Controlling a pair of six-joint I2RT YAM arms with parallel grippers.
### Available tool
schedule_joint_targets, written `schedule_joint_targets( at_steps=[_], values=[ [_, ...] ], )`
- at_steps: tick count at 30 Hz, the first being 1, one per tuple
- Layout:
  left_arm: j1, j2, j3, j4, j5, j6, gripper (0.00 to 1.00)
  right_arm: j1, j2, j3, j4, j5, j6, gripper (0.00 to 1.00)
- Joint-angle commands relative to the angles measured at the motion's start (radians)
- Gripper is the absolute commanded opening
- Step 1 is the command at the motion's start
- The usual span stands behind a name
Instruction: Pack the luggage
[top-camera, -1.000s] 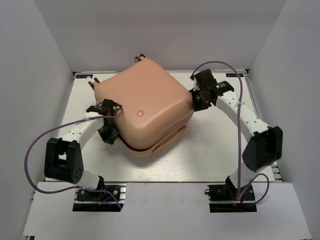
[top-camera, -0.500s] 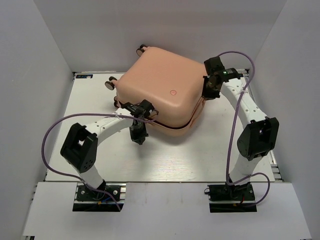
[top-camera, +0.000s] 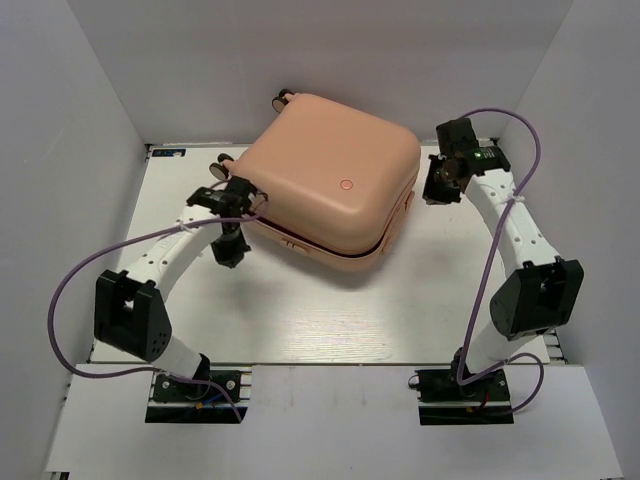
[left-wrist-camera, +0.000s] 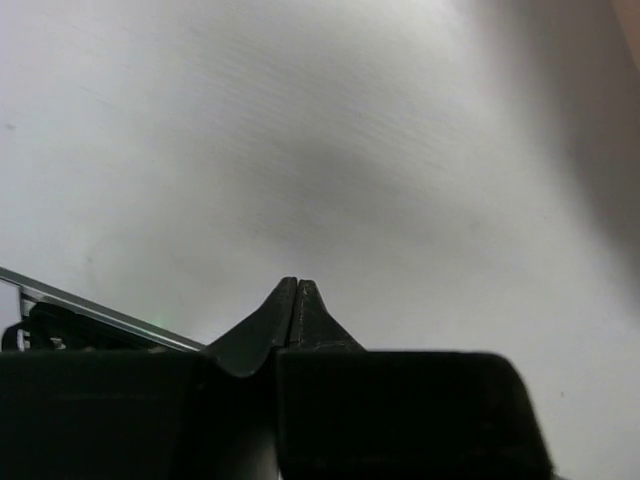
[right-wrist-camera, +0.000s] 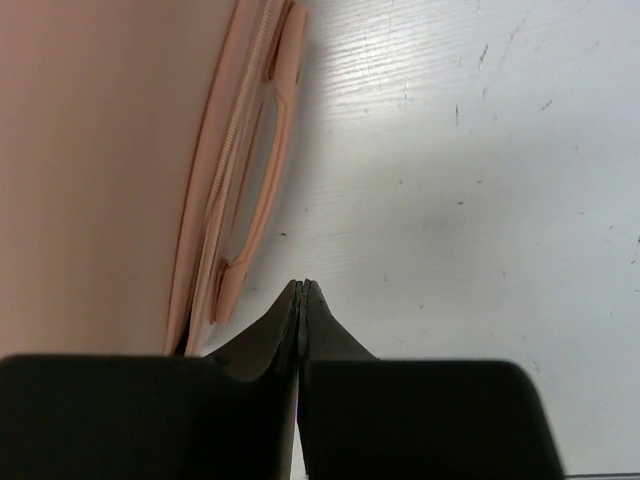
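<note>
White table (top-camera: 330, 320) carries the pink luggage (top-camera: 330, 185), lid down, lying toward 12 o'clock, wheels at its 11 o'clock; left gripper (top-camera: 227, 258) hangs at the case's 8 o'clock, fingers pressed together on nothing; right gripper (right-wrist-camera: 301, 287), likewise pinched empty, sits at 3 o'clock beside the side handle (right-wrist-camera: 262, 180).

White table (top-camera: 330, 320), pale grey walls (top-camera: 330, 60)

Overhead view, close wrist views, shared table (top-camera: 320, 320)
</note>
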Motion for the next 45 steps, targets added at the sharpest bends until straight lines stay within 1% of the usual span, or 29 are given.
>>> schedule_joint_targets(
  at_steps=[1, 2, 3, 4, 7, 8, 10, 13, 14, 15, 16, 19, 20, 23, 24, 26, 27, 30, 31, 32, 33, 34, 36, 37, 39, 41, 42, 43, 45],
  values=[
    [0.087, -0.042, 0.063, -0.027, -0.073, 0.062, 0.11, -0.028, -0.058, -0.062, 0.063, -0.071, -0.015, 0.00],
    [0.106, -0.040, 0.078, -0.015, -0.071, 0.077, 0.13, -0.028, -0.078, -0.075, 0.076, -0.079, -0.014, 0.00],
    [0.161, -0.039, 0.088, -0.015, -0.071, 0.103, 0.16, -0.033, -0.084, -0.107, 0.088, -0.102, -0.020, 0.00],
    [0.181, -0.034, 0.106, -0.009, -0.064, 0.120, 0.23, -0.043, -0.090, -0.119, 0.108, -0.116, -0.019, 0.00],
    [0.272, -0.029, 0.121, 0.056, -0.050, 0.174, 0.34, -0.062, -0.129, -0.186, 0.165, -0.172, -0.028, 0.00],
    [0.314, -0.028, 0.126, 0.064, -0.041, 0.185, 0.34, -0.063, -0.133, -0.202, 0.177, -0.221, -0.028, 0.00],
    [0.380, -0.022, 0.129, 0.091, -0.010, 0.197, 0.34, -0.071, -0.150, -0.242, 0.213, -0.237, -0.037, 0.00],
    [0.532, -0.008, 0.115, 0.186, 0.097, 0.226, 0.27, -0.080, -0.172, -0.300, 0.257, -0.261, -0.066, 0.00],
    [0.551, 0.001, 0.112, 0.208, 0.170, 0.235, 0.23, -0.086, -0.182, -0.320, 0.284, -0.281, -0.072, 0.00],
    [0.563, 0.035, 0.109, 0.290, 0.191, 0.246, 0.21, -0.086, -0.189, -0.331, 0.295, -0.294, -0.078, 0.00],
    [0.591, 0.046, 0.109, 0.313, 0.214, 0.261, 0.20, -0.089, -0.190, -0.357, 0.303, -0.297, -0.084, 0.02],
    [0.600, 0.144, 0.146, 0.404, 0.286, 0.297, 0.18, -0.096, -0.198, -0.383, 0.336, -0.309, -0.083, 0.16],
    [0.600, 0.218, 0.195, 0.439, 0.321, 0.314, 0.16, -0.099, -0.193, -0.383, 0.336, -0.305, -0.078, 0.18],
    [0.576, 0.306, 0.298, 0.455, 0.341, 0.335, 0.14, -0.102, -0.184, -0.394, 0.336, -0.291, -0.045, 0.18],
    [0.571, 0.393, 0.351, 0.458, 0.345, 0.337, 0.13, -0.108, -0.184, -0.400, 0.343, -0.291, -0.039, 0.18],
    [0.557, 0.450, 0.449, 0.444, 0.375, 0.337, 0.11, -0.108, -0.175, -0.417, 0.366, -0.291, -0.029, 0.18],
    [0.549, 0.521, 0.526, 0.446, 0.384, 0.335, 0.11, -0.109, -0.173, -0.420, 0.385, -0.292, -0.031, 0.18],
    [0.539, 0.599, 0.586, 0.424, 0.420, 0.315, 0.10, -0.109, -0.155, -0.417, 0.404, -0.251, -0.015, 0.18],
    [0.540, 0.601, 0.601, 0.409, 0.420, 0.314, 0.08, -0.111, -0.146, -0.411, 0.407, -0.240, -0.009, 0.20],
    [0.540, 0.600, 0.588, 0.412, 0.417, 0.306, 0.08, -0.117, -0.132, -0.406, 0.419, -0.232, -0.014, 0.22],
    [0.539, 0.566, 0.544, 0.427, 0.397, 0.300, 0.08, -0.117, -0.114, -0.388, 0.424, -0.220, -0.008, 0.27],
    [0.542, 0.551, 0.481, 0.436, 0.374, 0.297, 0.08, -0.123, -0.103, -0.363, 0.419, -0.211, 0.001, 0.29],
    [0.548, 0.489, 0.390, 0.488, 0.366, 0.298, 0.08, -0.132, -0.075, -0.340, 0.418, -0.214, 0.021, 0.29],
    [0.551, 0.477, 0.355, 0.490, 0.369, 0.307, 0.08, -0.134, -0.052, -0.326, 0.422, -0.258, 0.023, 0.34],
    [0.551, 0.443, 0.318, 0.481, 0.360, 0.311, 0.08, -0.139, -0.016, -0.308, 0.425, -0.284, 0.043, 0.38],
    [0.549, 0.416, 0.284, 0.461, 0.360, 0.309, 0.08, -0.139, 0.023, -0.303, 0.438, -0.364, 0.040, 0.42],
    [0.548, 0.405, 0.266, 0.452, 0.360, 0.305, 0.09, -0.135, 0.046, -0.296, 0.451, -0.379, 0.056, 0.44],
    [0.549, 0.394, 0.255, 0.443, 0.358, 0.295, 0.11, -0.134, 0.073, -0.289, 0.456, -0.437, 0.057, 0.49],
    [0.545, 0.348, 0.214, 0.433, 0.367, 0.289, 0.19, -0.129, 0.115, -0.271, 0.461, -0.456, 0.072, 0.49]
  ],
)
